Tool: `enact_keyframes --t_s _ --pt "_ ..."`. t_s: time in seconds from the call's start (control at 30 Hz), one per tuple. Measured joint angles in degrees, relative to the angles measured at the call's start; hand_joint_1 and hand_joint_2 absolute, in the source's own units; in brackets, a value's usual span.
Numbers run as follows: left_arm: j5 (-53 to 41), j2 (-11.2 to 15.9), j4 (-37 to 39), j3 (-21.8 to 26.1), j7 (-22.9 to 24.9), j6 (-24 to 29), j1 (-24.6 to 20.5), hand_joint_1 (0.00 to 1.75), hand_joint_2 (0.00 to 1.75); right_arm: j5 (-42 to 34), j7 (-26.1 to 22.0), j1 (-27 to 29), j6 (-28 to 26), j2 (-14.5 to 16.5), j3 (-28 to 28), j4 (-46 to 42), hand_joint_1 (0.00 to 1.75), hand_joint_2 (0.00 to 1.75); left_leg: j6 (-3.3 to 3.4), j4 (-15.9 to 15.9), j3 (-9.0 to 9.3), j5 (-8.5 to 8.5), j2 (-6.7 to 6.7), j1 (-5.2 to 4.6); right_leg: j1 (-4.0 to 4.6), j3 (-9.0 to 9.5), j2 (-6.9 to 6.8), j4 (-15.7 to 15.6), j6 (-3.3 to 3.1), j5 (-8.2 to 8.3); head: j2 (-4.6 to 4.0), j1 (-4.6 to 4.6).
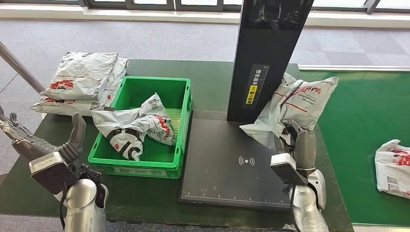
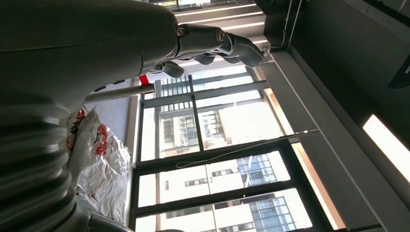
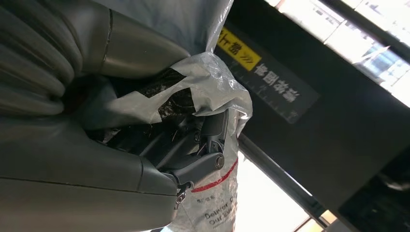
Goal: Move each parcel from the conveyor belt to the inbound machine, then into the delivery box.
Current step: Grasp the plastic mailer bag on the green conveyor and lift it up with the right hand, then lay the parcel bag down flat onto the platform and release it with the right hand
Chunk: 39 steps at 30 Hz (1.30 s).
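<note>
The fingers (image 3: 212, 133) of the right hand (image 1: 295, 142) are closed into the crumpled lower end of a grey poly-bag parcel (image 1: 297, 104), which is held up in the air beside the black column of the inbound machine (image 1: 232, 164). The left hand (image 1: 72, 140) holds nothing, its fingers (image 2: 232, 46) apart, lifted beside the green delivery box (image 1: 180, 130), where two parcels (image 1: 133, 128) already lie. The held bag looks light, limp and slick: the film bunches and folds wherever it is pressed, so it will likely sag and swing when moved. A grip on gathered film near a thicker part of the contents seems safer than on a loose corner, which could slide out. More bags (image 1: 80, 82) lie stacked on the worktop (image 1: 208, 77) beyond the box, and another parcel (image 1: 394, 166) waits on the green conveyor belt (image 1: 362, 116).
</note>
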Motion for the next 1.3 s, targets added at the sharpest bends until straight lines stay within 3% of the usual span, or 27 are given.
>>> enact_keyframes --t_s 0.13,0.2,0.37,0.43,0.5,0.93,1.3 --pt "7.01 0.77 -0.19 -4.42 0.01 -2.32 1.80 0.00 1.75 -0.27 0.00 0.16 1.56 -0.73 2.61 -0.51 1.75 1.75 0.01 0.01 0.02 0.00 -0.01 -0.01 -0.01 0.01 -0.02 -0.01 0.00 0.00 -0.01 -0.01" --pt "11.44 1.34 0.21 -8.24 0.01 -7.42 2.81 0.00 1.75 0.15 0.01 0.19 2.40 -1.18 3.55 -0.35 1.75 1.75 0.01 0.01 0.01 0.00 -0.01 -0.01 -0.01 0.01 -0.02 -0.01 0.00 0.01 -0.01 0.00" --pt "19.96 1.40 0.76 -11.78 0.01 -37.69 3.25 0.00 1.75 -0.03 0.02 0.03 5.82 -2.68 6.94 0.84 1.75 1.75 0.00 0.01 0.02 0.00 0.00 -0.01 0.00 0.01 0.00 0.00 0.00 0.02 -0.01 -0.01" --pt "20.76 1.27 1.07 -11.83 0.01 -44.74 3.23 0.00 1.75 -0.48 0.01 -0.11 7.18 -3.42 8.71 1.38 1.75 1.75 0.00 0.01 0.03 0.00 0.00 0.00 0.00 0.00 0.01 0.00 0.00 0.02 -0.01 -0.01" --pt "20.86 1.20 1.34 -11.83 0.02 -48.34 3.20 0.00 1.75 -1.05 0.00 -0.38 8.09 -4.14 10.52 1.86 1.75 1.75 0.00 0.01 0.03 0.00 0.00 0.00 0.01 0.00 0.01 0.00 0.00 0.02 -0.01 -0.01" --pt "19.55 1.21 2.11 -11.83 0.03 -51.23 3.09 0.00 1.75 -5.02 0.00 -4.28 10.53 -8.16 20.13 5.82 1.75 1.75 0.00 0.01 0.03 0.00 0.00 0.00 0.00 0.01 0.01 0.00 0.00 0.02 -0.01 0.00" --pt "19.39 1.21 3.45 -11.83 0.05 -50.63 2.39 0.00 1.75 -6.07 -0.01 -6.04 11.14 -9.48 23.97 8.32 1.75 1.75 0.00 0.01 0.03 0.00 0.00 0.00 0.00 0.00 0.01 0.01 0.00 0.01 -0.01 0.00"
